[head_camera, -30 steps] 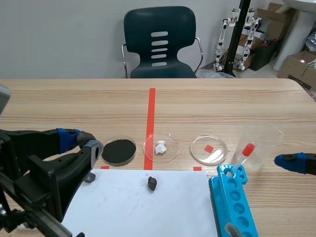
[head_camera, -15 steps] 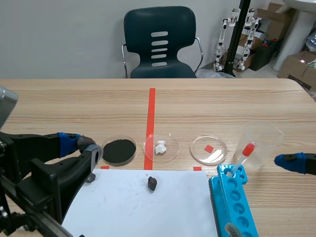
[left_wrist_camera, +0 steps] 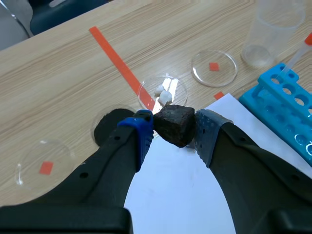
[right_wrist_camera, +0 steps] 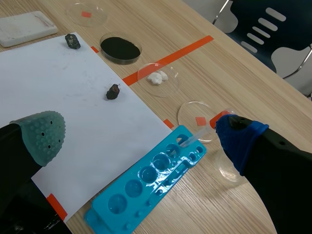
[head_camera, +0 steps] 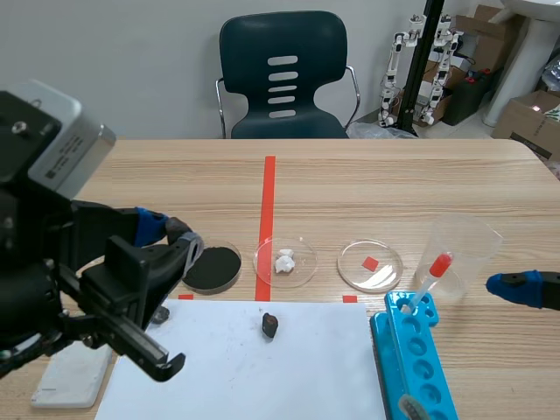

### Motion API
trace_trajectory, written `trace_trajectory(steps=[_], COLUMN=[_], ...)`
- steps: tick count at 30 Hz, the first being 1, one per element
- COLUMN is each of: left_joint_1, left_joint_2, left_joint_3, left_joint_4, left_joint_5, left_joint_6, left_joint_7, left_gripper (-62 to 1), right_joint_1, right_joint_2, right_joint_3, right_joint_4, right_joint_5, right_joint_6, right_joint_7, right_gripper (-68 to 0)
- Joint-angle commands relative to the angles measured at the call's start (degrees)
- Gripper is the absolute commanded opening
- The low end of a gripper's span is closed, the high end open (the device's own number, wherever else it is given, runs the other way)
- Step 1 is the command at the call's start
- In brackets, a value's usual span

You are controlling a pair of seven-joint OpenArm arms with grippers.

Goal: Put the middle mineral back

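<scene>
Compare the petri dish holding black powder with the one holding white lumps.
The black-powder dish is almost wholly covered by its dark contents; the white-lump dish shows mostly bare bottom around a small pile. The black-powder dish sits beside the red tape line; the white-lump dish overlaps it. Both are round, shallow and clear.

left gripper (left_wrist_camera: pixel 173 128) jaws clamped on dark mineral (left_wrist_camera: pixel 174 123), white paper (left_wrist_camera: pixel 180 200) below

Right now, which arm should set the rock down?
Left. The left gripper is shut on the dark rock; the right gripper is open and empty, off by the blue rack.
</scene>
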Motion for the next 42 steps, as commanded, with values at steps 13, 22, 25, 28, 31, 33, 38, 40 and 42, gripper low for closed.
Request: trace_trajectory(steps=[13, 22, 25, 28, 31, 33, 38, 40, 42], left_joint_1=[-20.68, -30.08, -32.35, -34.29, -36.11, -37.31, -39.76, -40.76, -41.79], left_joint_2=[0.68, 4.83, 5.9, 6.84, 7.56, 7.96, 8.85, 9.16, 9.68], left_joint_3=[12.61, 16.09, 17.25, 18.21, 19.15, 19.54, 19.61, 19.61, 19.61], left_joint_4=[-19.93, -28.33, -30.53, -32.09, -33.46, -34.56, -37.38, -38.53, -39.87], left_joint_5=[-11.28, -13.38, -13.33, -13.31, -13.33, -13.31, -13.31, -13.31, -13.29], left_joint_6=[20.33, 29.4, 31.04, 32.94, 35.47, 36.81, 38.42, 38.47, 38.88], left_joint_7=[17.73, 29.86, 33.53, 36.5, 38.86, 40.3, 43.28, 44.15, 44.98], left_gripper=[-49.8, -49.8, -49.8, -49.8, -49.8, -49.8, -49.8, -49.8, -49.8], right_joint_1=[0.17, 0.17, 0.17, 0.17, 0.17, 0.17, 0.17, 0.17, 0.17], right_joint_2=[0.26, 0.26, 0.26, 0.26, 0.26, 0.26, 0.26, 0.26, 0.26], right_joint_3=[0.5, 0.5, 0.5, 0.5, 0.5, 0.5, 0.5, 0.5, 0.5], right_joint_4=[0.55, 0.55, 0.55, 0.55, 0.55, 0.55, 0.55, 0.55, 0.55], right_joint_5=[0.46, 0.46, 0.46, 0.46, 0.46, 0.46, 0.46, 0.46, 0.46], right_joint_6=[-0.04, -0.04, -0.04, -0.04, -0.04, -0.04, -0.04, -0.04, -0.04], right_joint_7=[0.7, 0.7, 0.7, 0.7, 0.7, 0.7, 0.7, 0.7, 0.7], right_gripper=[-2.0, -2.0, -2.0, -2.0, -2.0, -2.0, -2.0, -2.0, -2.0])
